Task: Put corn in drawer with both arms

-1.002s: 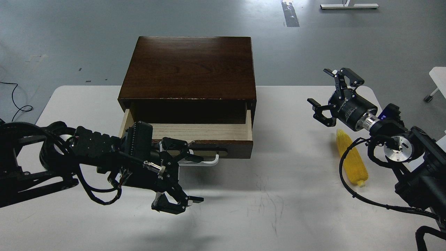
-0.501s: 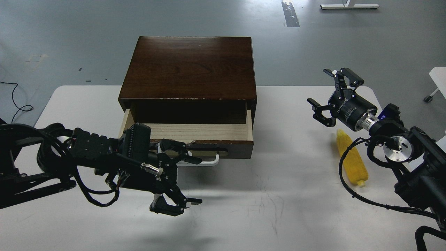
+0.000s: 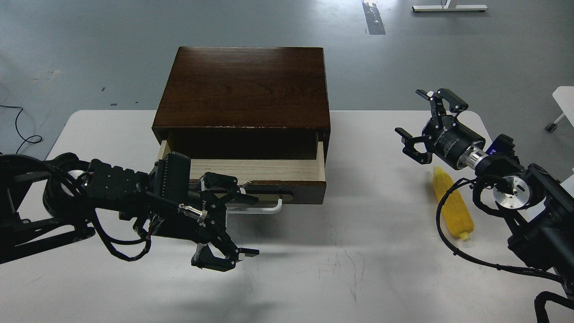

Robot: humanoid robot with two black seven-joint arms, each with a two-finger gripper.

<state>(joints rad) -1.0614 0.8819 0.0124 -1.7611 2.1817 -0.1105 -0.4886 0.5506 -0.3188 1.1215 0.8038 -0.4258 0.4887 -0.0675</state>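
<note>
The yellow corn (image 3: pixel 453 204) lies on the white table at the right, tapered end pointing away from me. The drawer (image 3: pixel 260 172) of the dark brown box (image 3: pixel 244 87) is pulled partly out, showing its pale wood inside and its white bar handle (image 3: pixel 264 208). My left gripper (image 3: pixel 233 222) is open and empty, just in front of the drawer's left half, with one finger near the handle. My right gripper (image 3: pixel 426 121) is open and empty, above the table just beyond the corn's tip.
The white table (image 3: pixel 341 260) has scuff marks in front of the box. Grey floor lies beyond its far edge. My right arm's cable (image 3: pixel 448 244) loops across the table close to the corn. A white object (image 3: pixel 565 101) stands at the far right.
My left gripper has barely moved and is still near the handle. The drawer, the corn and my right gripper have not visibly moved.
</note>
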